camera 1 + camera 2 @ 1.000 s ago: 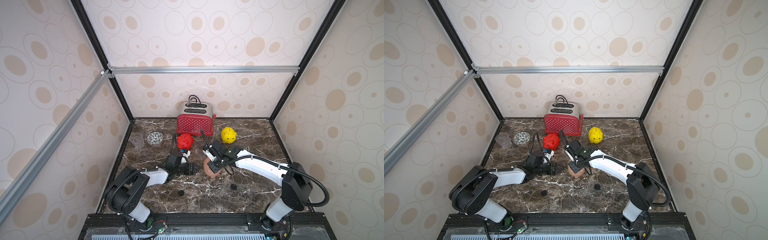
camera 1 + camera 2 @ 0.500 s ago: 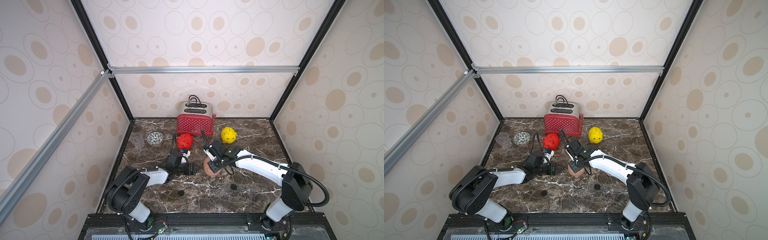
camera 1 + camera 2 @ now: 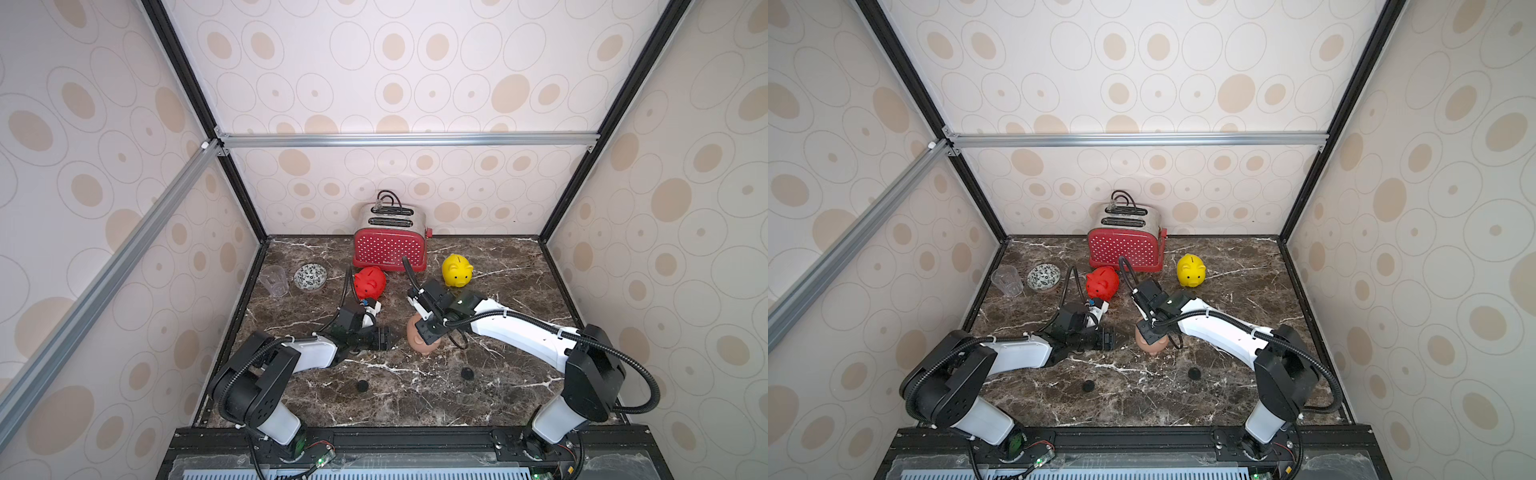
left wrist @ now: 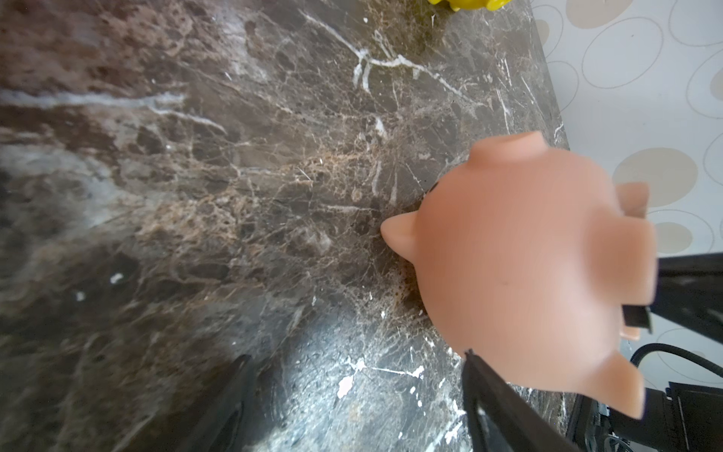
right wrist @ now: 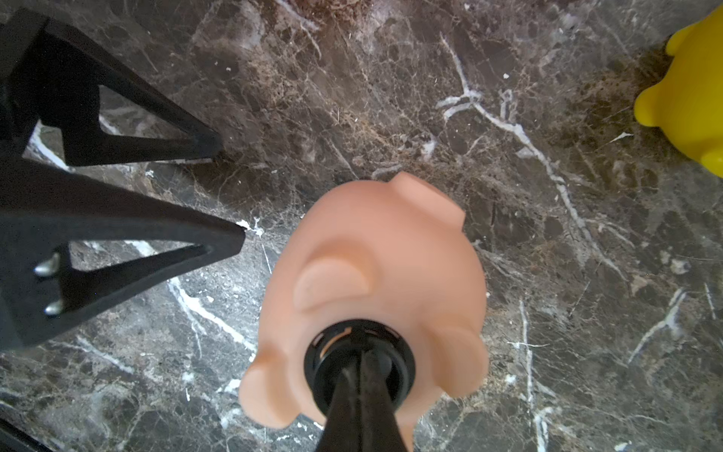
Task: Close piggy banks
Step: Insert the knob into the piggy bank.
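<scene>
Looking down through both top views, I count one marble table and one red polka-dot toaster, which stands well beyond both sets of fingers, against the back wall. Two grippers are at work. The left gripper lies low with its two fingers spread apart, tips aimed at the peach-pink piggy bank and just beside it, clamping nothing. The right gripper has its fingers pressed together, tips down in the middle of one black plug that sits in that pig's belly hole; I cannot tell whether they pinch any part of it.

I count three pigs. The peach one lies belly-up under the right fingers, a red piggy bank stands upright past the left fingers, and a yellow piggy bank stands upright behind the right ones. One patterned bowl and one clear cup sit well off to the outer side of the left fingers. Two loose black plugs lie nearer the arm bases than either fingertip: one plug on the left arm's side, one plug on the right's.
</scene>
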Motion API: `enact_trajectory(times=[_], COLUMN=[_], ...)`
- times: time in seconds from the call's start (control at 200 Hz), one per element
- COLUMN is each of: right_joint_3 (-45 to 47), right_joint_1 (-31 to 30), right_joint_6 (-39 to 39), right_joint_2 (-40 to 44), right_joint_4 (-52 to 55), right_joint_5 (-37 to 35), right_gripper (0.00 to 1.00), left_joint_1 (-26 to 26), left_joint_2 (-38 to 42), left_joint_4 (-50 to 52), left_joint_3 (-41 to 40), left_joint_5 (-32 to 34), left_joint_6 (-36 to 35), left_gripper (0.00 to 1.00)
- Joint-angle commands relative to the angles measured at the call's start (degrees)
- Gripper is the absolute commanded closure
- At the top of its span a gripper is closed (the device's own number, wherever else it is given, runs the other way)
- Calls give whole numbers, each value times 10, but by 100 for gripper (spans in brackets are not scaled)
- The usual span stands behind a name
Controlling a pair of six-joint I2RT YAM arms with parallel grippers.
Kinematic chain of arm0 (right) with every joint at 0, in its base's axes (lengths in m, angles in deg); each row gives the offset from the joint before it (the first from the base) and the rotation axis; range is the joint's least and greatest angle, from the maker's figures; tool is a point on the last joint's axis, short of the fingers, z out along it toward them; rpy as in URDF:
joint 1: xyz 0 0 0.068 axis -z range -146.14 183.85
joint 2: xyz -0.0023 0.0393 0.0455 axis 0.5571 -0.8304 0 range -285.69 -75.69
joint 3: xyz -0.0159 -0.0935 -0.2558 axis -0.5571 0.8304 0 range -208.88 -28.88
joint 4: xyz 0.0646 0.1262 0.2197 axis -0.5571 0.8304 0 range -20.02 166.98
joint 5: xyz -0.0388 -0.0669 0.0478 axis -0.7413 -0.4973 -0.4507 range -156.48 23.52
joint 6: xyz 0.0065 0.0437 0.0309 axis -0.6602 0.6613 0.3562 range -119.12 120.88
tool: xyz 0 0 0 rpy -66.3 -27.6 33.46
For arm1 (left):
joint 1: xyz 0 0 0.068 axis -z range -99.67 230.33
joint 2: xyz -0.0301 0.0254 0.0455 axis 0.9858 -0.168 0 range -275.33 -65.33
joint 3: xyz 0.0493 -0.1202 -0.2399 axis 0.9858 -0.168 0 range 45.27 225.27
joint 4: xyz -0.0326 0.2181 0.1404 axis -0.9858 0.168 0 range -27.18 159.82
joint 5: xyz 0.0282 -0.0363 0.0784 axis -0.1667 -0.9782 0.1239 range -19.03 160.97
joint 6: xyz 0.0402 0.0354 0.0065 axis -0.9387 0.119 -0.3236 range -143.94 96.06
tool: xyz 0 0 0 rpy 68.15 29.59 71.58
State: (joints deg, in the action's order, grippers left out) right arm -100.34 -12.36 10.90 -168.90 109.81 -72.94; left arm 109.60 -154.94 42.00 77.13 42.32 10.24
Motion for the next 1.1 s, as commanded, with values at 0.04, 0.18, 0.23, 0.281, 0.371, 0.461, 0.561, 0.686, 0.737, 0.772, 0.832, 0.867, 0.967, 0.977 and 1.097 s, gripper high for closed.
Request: enact_trajectory(times=[0.04, 0.18, 0.23, 0.281, 0.371, 0.461, 0.561, 0.686, 0.737, 0.772, 0.832, 0.867, 0.967, 0.977, 1.097], right_joint_3=[-9, -7, -6, -5, -2, 0, 7, 9, 13, 14, 17, 18, 19, 19, 16], right_joint_1=[-3, -3, -3, -3, -3, -3, -3, -3, -2, -3, -3, -3, -3, -3, -4], right_joint_6=[11, 14, 14, 13, 14, 16, 17, 17, 17, 17, 16, 16, 14, 14, 15], right_joint_2=[3, 0, 0, 0, -3, -6, -7, -11, -11, -11, -11, -11, -13, -14, -17], right_joint_4=[7, 6, 4, 3, 2, -2, -8, -9, -11, -12, -16, -17, -20, -20, -15], right_joint_5=[-3, -1, -1, -3, -2, -2, -2, -4, -4, -4, -5, -7, -8, -8, -8], right_gripper=[100, 100, 100, 100, 100, 100, 100, 100, 100, 100, 100, 100, 100, 100, 100], left_joint_1=[-3, -3, -3, -3, -3, -3, -3, -3, -3, -3, -3, -3, -3, -3, -3], left_joint_2=[-4, -4, -4, -3, -5, -5, -5, -6, -5, -5, -6, -6, -7, -8, -8], left_joint_4=[-15, -14, -14, -14, -14, -14, -14, -14, -14, -14, -14, -14, -13, -13, -13], left_joint_3=[9, 9, 9, 9, 9, 9, 10, 10, 10, 10, 11, 11, 12, 12, 12], left_joint_5=[-5, -5, -5, -5, -5, -5, -5, -5, -5, -5, -5, -6, -6, -6, -7], left_joint_6=[5, 5, 5, 6, 6, 6, 5, 5, 5, 5, 5, 6, 5, 5, 5], left_gripper=[18, 18, 18, 18, 17, 17, 18, 18, 18, 18, 18, 18, 18, 18, 18])
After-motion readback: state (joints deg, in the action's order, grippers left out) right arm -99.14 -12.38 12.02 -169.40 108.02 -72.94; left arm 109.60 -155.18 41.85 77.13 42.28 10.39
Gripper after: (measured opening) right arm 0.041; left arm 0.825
